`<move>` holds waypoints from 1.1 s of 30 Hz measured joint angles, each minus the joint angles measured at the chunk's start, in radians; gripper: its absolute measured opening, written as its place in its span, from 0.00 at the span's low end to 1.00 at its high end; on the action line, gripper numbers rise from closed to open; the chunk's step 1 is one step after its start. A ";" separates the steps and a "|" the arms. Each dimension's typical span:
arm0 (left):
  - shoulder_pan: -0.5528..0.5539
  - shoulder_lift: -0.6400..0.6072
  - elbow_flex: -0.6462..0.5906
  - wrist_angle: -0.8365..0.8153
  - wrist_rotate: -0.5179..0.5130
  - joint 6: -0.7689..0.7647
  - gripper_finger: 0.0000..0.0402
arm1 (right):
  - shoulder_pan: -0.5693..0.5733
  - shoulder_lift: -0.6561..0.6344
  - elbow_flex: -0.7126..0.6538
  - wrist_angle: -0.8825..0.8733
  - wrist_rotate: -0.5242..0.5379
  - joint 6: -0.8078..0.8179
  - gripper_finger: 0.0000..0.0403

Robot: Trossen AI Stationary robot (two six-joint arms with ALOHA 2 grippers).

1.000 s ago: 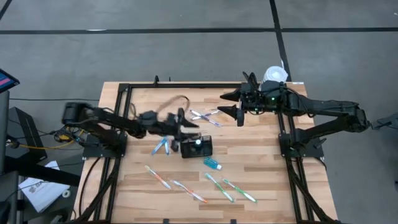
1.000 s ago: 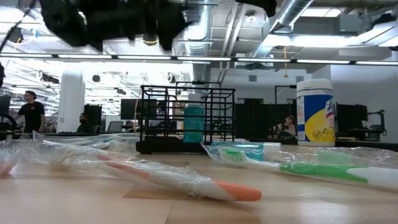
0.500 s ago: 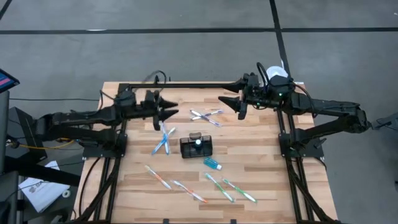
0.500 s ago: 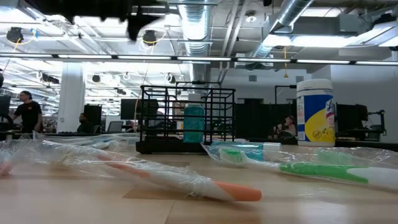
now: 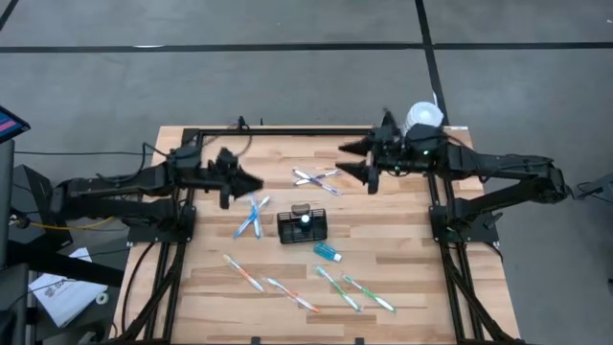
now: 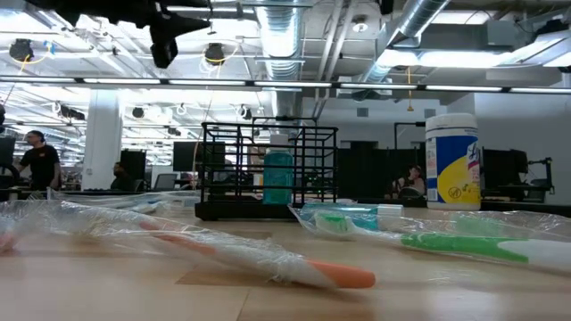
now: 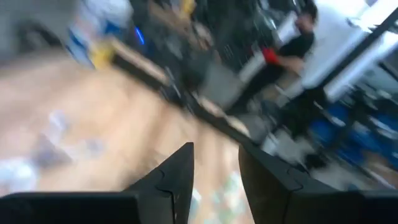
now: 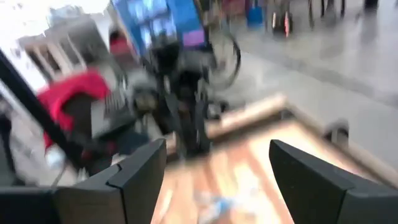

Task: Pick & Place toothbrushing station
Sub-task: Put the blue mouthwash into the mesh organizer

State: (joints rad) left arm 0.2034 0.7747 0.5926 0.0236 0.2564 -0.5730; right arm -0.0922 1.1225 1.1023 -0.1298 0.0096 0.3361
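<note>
black wire-mesh toothbrushing station (image 5: pixel 303 226) stands upright, compartmented.

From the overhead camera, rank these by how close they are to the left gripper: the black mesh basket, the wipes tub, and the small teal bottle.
1. Black mesh basket, mid-table, nearest the left gripper.
2. Small teal bottle, just past the basket toward the table's front.
3. Wipes tub, far back corner by the right arm.

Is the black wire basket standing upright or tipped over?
Upright. The basket sits flat on the table, its wire walls vertical, with a teal bottle standing inside.
</note>
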 joint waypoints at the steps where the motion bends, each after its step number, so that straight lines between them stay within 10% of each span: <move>1: -0.028 0.014 0.000 -0.009 0.017 -0.021 0.30 | 0.013 0.000 0.000 -0.058 -0.015 0.017 0.68; 11: -0.214 0.135 -0.002 -0.016 -0.031 -0.007 0.29 | 0.274 0.069 -0.086 -0.493 -0.063 0.282 0.68; 33: -0.151 0.135 -0.001 0.026 -0.091 0.121 0.28 | 0.287 0.543 -0.206 -0.046 -0.167 0.452 0.68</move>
State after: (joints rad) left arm 0.0521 0.9096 0.5919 0.0495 0.1657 -0.4522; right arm 0.1951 1.6654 0.8967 -0.1756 -0.1570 0.7879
